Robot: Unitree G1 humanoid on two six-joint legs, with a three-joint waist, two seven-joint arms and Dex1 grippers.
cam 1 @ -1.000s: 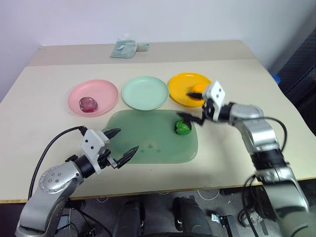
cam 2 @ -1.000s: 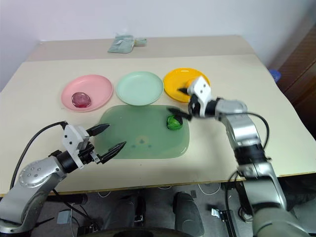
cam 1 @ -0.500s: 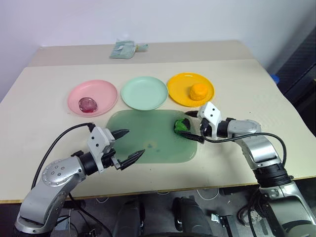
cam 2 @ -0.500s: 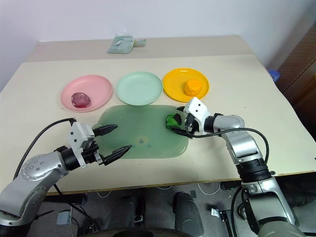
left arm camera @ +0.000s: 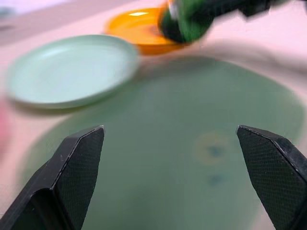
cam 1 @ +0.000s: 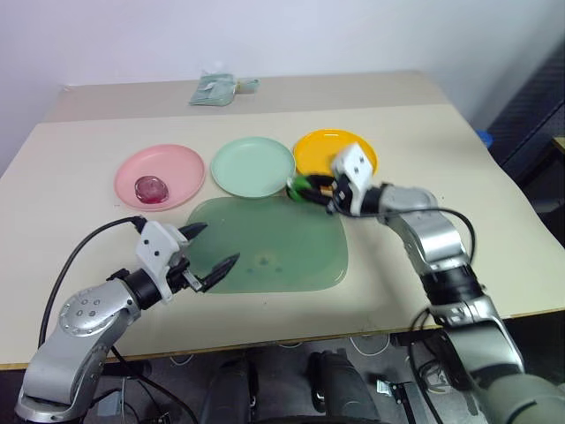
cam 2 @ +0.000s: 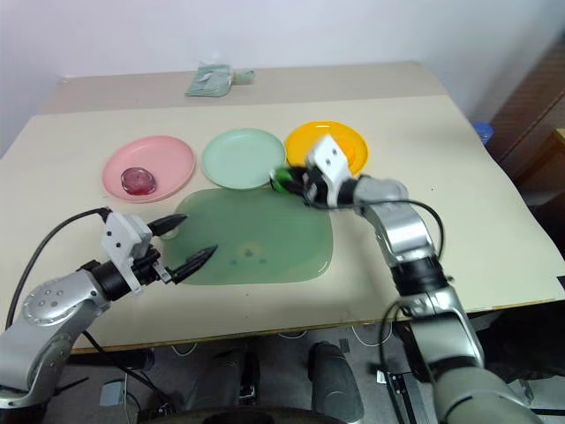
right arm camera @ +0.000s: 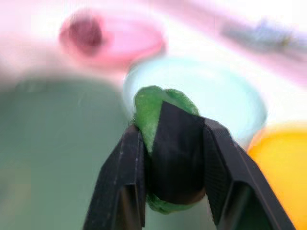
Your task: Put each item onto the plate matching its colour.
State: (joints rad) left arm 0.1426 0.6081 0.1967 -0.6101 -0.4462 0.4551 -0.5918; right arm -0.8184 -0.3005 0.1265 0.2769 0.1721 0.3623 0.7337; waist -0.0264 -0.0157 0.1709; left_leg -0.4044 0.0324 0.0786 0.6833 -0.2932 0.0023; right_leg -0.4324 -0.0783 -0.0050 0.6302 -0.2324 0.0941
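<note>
**Green lump gripped near the mint plate**

While the right gripper (cam 1: 311, 188) sat at centre frame in the head view, its two black fingers were clamped on the green lump (right arm camera: 160, 120), held up off the surface. The lump hung just beside the right rim of the mint green plate (cam 1: 252, 166), between that plate and the yellow-orange plate (cam 1: 320, 150), just past the top edge of the translucent green mat (cam 1: 269, 247).

The left gripper (cam 1: 209, 250) was at lower left of the frame, fingers spread wide with nothing between them, over the mat's left edge.

The dark red lump (cam 1: 150, 188) lay on the pink plate (cam 1: 161, 174) at upper left. The orange lump was hidden behind the right hand. A folded greenish packet (cam 1: 214, 88) lay at the table's far edge, top centre.
</note>
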